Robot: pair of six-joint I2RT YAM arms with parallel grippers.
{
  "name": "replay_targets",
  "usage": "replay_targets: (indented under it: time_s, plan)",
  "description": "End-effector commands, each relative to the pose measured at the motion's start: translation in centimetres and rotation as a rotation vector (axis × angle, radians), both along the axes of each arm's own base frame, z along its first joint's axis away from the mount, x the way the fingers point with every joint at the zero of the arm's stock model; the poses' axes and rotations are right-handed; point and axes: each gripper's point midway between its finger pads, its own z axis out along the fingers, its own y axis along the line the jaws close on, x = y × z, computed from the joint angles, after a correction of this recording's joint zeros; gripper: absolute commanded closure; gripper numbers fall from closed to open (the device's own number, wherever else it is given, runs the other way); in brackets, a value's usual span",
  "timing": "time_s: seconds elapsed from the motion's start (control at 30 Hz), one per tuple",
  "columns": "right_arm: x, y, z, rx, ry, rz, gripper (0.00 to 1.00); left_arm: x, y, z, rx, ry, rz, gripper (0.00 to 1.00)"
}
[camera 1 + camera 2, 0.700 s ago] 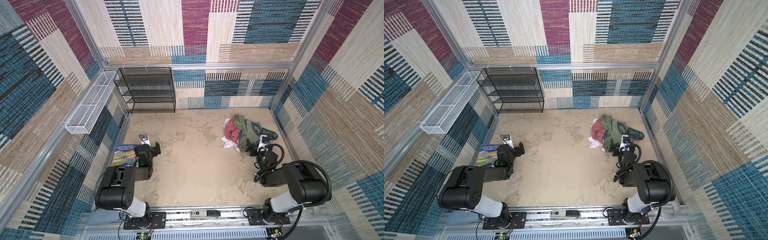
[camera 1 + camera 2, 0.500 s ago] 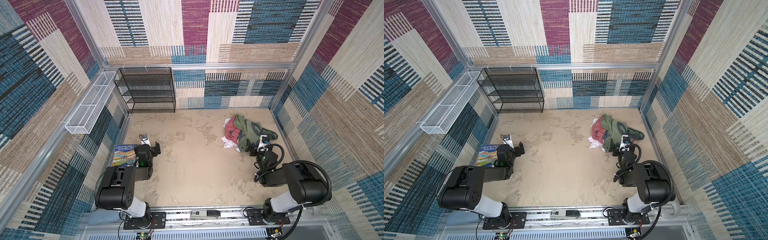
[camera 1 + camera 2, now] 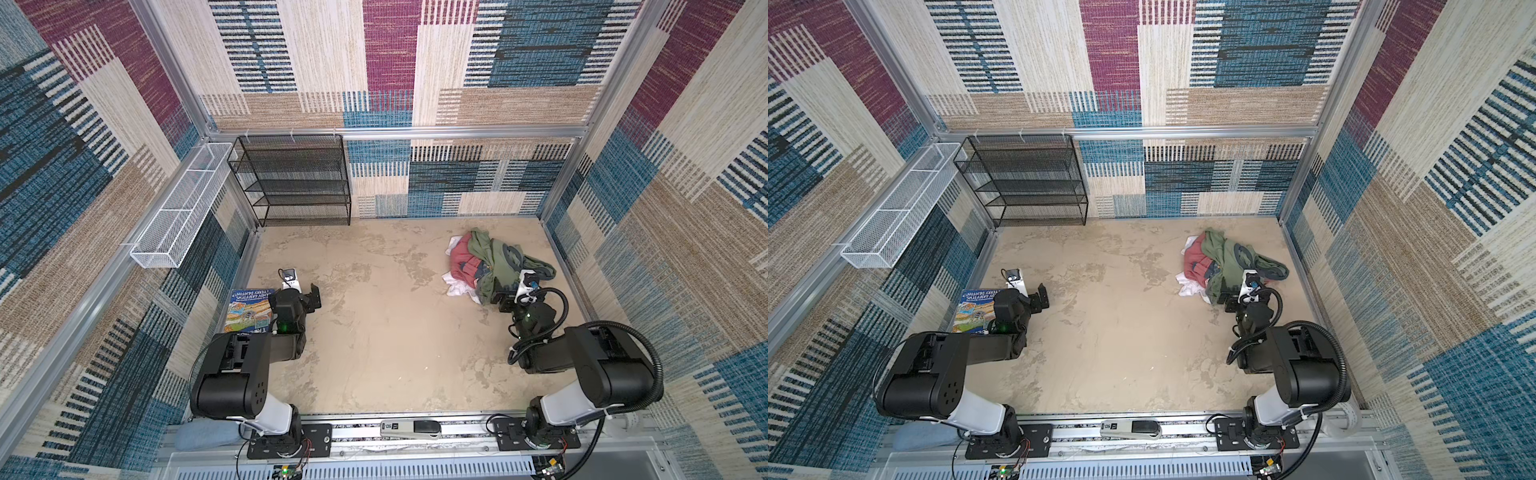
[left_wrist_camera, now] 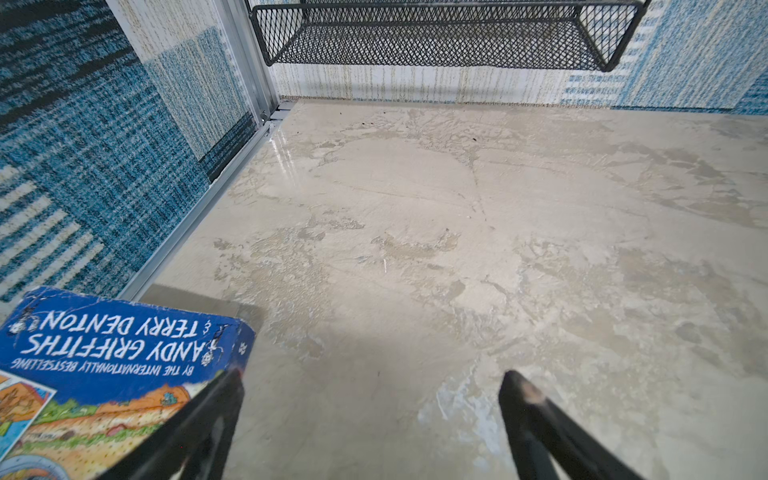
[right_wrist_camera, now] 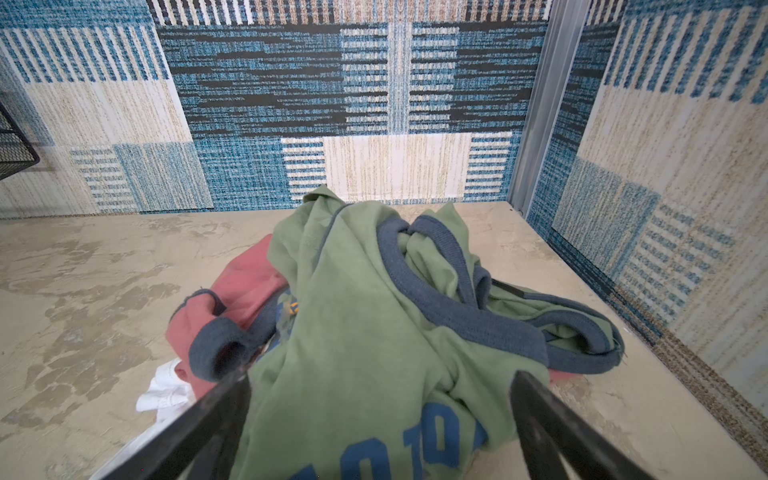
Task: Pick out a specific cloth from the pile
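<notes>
1. On the right side of the surface (image 3: 386, 340), near the back corner, sits the pile (image 3: 496, 266) of clothes.
2. A green top (image 5: 353, 332) with blue letters and dark blue edges lies over the pile.
3. A red-pink top (image 5: 245, 282) lies partly under the green top, on the side of the pile that faces the middle of the surface.
4. The cloth (image 3: 457, 287) I have to pick is white. It is at the bottom of the pile. Only a small crumpled bit pokes out at the edge that faces the middle of the surface. Both top views show it, and so does my right wrist view (image 5: 164, 390).
5. My right pincer (image 5: 382, 376) is spread wide and pinches nothing. It sits low at the near edge of the pile.
6. From my right wrist, the green top shows between my two fingers (image 5: 208, 419). I cannot tell if they touch it. The white bit is just beside one finger.
7. My left pincer (image 4: 374, 374) is spread wide too and pinches nothing. It hangs over the bare surface on the left side, well apart from the pile.
8. A blue book (image 4: 116, 345) lies just beside my left pincer, by the left wall.
9. A black wire shelf (image 3: 297, 180) stands at the back wall, and a white wire basket (image 3: 178, 208) hangs on the left wall.
</notes>
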Motion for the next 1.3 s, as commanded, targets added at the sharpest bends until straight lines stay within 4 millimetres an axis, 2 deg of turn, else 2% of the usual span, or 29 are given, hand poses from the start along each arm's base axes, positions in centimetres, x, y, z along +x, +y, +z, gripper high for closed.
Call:
replay_targets:
  time_s: [0.0, 0.27, 0.4, 0.47, 0.57, 0.67, 0.73, 0.87, 1.03, 1.13, 1.27]
  plan:
    - [0.2, 0.2, 0.9, 0.005, -0.037, 0.012, 0.0, 0.1, 0.2, 0.2, -0.003, -0.007, 0.015, 0.01]
    - [0.1, 0.2, 0.9, 0.006, -0.037, 0.012, 0.0, 0.0, 0.2, 0.2, -0.003, -0.009, 0.015, 0.04]
    - [0.0, 0.0, 1.2, 0.007, -0.042, -0.003, 0.0, 0.0, -0.1, 1.0, -0.001, -0.012, -0.005, 0.16]
    - [0.2, -1.1, 2.0, 0.017, -0.024, -0.087, 0.05, -0.3, -0.6, 1.8, 0.01, -0.029, -0.031, 0.21]
    - [0.4, -2.1, 3.9, 0.067, 0.013, -0.179, 0.11, -1.1, -0.6, 3.2, 0.011, -0.039, -0.014, 0.24]
    - [-0.5, -0.7, 6.2, 0.04, -0.02, -0.191, 0.11, -1.6, -1.3, 4.3, 0.002, 0.0, -0.02, 0.31]
    - [-0.4, 0.7, 6.8, 0.059, 0.018, -0.163, 0.13, -1.7, -2.1, 5.2, -0.011, 0.038, -0.018, 0.32]
    - [-0.3, 4.3, 7.0, 0.06, 0.122, -0.107, 0.19, -2.3, -4.8, 6.7, -0.065, 0.113, -0.042, 0.34]
    - [-0.7, 9.0, 5.1, 0.085, 0.272, 0.029, 0.3, -3.1, -8.6, 8.0, -0.163, 0.174, -0.115, 0.35]
    - [-1.1, 11.6, 3.1, 0.107, 0.374, 0.1, 0.33, -3.4, -9.6, 7.9, -0.21, 0.21, -0.131, 0.35]
    - [-1.1, 13.4, 0.6, 0.143, 0.493, 0.141, 0.36, -3.5, -10.5, 7.7, -0.248, 0.236, -0.153, 0.36]
